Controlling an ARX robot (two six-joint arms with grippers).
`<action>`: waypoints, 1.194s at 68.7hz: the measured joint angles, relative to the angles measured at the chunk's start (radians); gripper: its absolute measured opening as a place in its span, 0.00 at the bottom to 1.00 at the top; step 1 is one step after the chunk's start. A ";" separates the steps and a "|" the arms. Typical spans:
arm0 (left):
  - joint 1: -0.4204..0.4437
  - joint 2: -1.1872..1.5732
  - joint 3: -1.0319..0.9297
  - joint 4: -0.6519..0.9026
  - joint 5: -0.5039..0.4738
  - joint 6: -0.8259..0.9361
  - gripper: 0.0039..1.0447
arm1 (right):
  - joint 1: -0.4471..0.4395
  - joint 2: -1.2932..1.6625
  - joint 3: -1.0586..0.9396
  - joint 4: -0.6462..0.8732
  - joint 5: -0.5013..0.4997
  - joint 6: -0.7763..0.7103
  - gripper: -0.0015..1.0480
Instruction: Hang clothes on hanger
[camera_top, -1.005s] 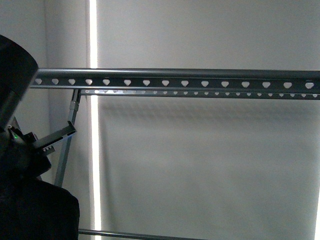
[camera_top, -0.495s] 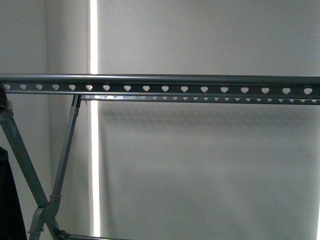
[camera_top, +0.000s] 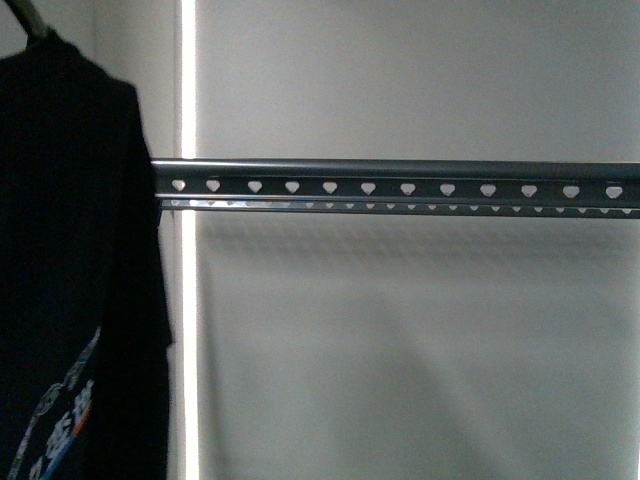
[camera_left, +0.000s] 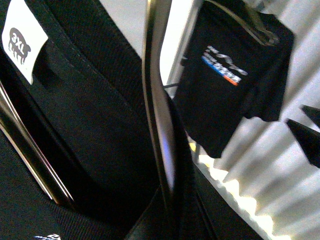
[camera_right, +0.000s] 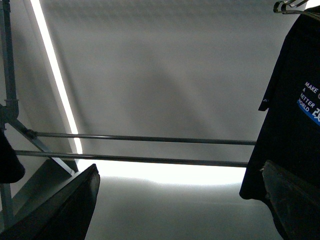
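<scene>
At the left end of the rack, a black short-sleeved T-shirt (camera_top: 80, 250) w/ white, blue and red print low on its front hangs ahead of the large grey metal clothes rack (camera_top: 400, 187). It covers the left end of the long horizontal rail punched w/ heart-shaped holes. The rest of the rail runs bare to the right, against a pale wall (camera_top: 420, 350) w/ one bright vertical strip of light (camera_top: 185, 80). A thin metal coat-hanger hook (camera_top: 25, 15) pokes up from the shirt's neck, above rail level; can't tell if it's caught on anything. The left wrist view sits right up against the collar: white size label (camera_left: 22, 40) reading 3XL, shiny hanger wire (camera_left: 155, 100) crossing the cloth, and further back a second black T-shirt (camera_left: 225, 85) w/ the same sort of print on its own hanger. The left gripper's jaws aren't made out there, so can't tell if they're closed or what they hold. The right gripper (camera_right: 179, 167) is spread wide w/ nothing between its fingers, pointed at two thin lower bars (camera_right: 150, 139) of the rack.
</scene>
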 joint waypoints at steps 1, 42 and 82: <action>0.006 -0.004 0.000 -0.005 0.032 0.007 0.04 | 0.000 0.000 0.000 0.000 0.000 0.000 0.93; 0.285 0.340 0.259 -0.338 0.744 0.746 0.04 | 0.000 0.000 0.000 0.000 0.000 0.000 0.93; -0.004 0.649 0.288 0.282 0.521 0.953 0.04 | 0.000 0.000 0.000 0.000 0.000 0.000 0.93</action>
